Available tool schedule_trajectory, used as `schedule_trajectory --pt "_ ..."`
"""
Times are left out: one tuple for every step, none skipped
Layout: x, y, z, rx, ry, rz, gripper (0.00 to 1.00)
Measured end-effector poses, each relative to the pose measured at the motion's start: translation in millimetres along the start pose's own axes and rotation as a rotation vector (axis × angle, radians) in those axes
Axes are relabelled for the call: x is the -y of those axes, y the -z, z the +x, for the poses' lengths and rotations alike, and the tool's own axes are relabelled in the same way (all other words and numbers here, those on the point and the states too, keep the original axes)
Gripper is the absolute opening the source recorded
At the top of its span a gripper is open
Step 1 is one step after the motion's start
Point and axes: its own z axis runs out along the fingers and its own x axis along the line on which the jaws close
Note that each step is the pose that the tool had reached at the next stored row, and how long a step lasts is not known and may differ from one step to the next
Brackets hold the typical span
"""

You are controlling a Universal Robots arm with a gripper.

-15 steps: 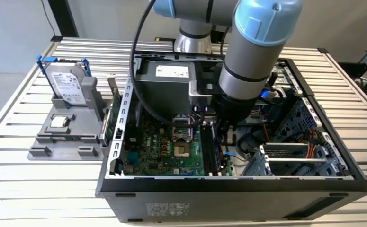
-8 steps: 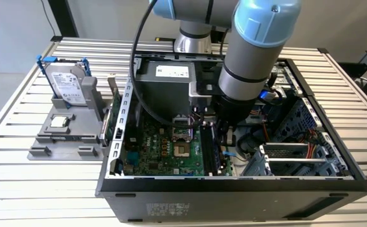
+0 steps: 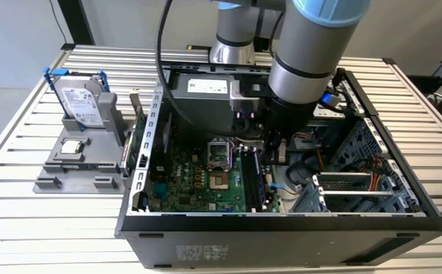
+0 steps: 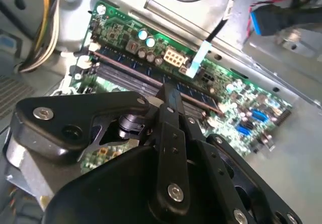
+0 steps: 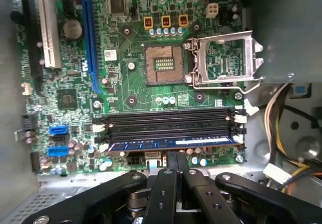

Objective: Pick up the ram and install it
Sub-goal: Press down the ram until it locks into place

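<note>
Gripper [image 5: 176, 159] fingers clenched together, empty, poised just beside ram [image 5: 173, 143] seated in outermost slot, long axis along slots.

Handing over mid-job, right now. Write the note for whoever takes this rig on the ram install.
Gripper: fingers shut, holding nothing, tips right at the ram's top edge; contact unclear.
Ram: standing in the motherboard slot nearest the gripper, inside the open computer case.
Done: ram picked up and placed in its slot.
Left: full seating and end clips cannot be confirmed from these views.
</note>
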Motion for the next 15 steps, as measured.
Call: schedule_trajectory --pt "0.0 4.6 0.0 -0.0001 0.0 -0.0001 0.0" --pt "0.0 9.2 0.0 0.0 0.0 0.0 0.0" --pt "0.0 13.6 -0.1 0.0002 0.0 0.0 0.0" --pt "0.0 18.1 -0.1 0.0001 0.0 0.0 0.0" --pt "0.0 22.6 -0.1 0.0 0.0 0.0 0.0" --pt "0.0 27.1 -0.1 0.0001 0.0 0.0 0.0" --pt "0.0 31.6 -0.1 -0.0001 0.0 0.0 0.0" --pt "0.0 36.0 -0.2 0.0001 0.0 0.0 0.0" --pt "0.0 38.9 -0.2 0.0 0.0 -0.0001 0.0" --pt "0.0 38.9 -0.2 0.0001 0.0 0.0 0.0" --pt "0.0 38.9 -0.2 0.0001 0.0 0.0 0.0" --pt "0.0 38.9 -0.2 0.0 0.0 0.0 0.0" --pt "0.0 38.9 -0.2 -0.0001 0.0 0.0 0.0" --pt "0.0 39.0 -0.2 -0.0002 0.0 0.0 0.0" --pt "0.0 39.0 -0.2 -0.0004 0.0 0.0 0.0"
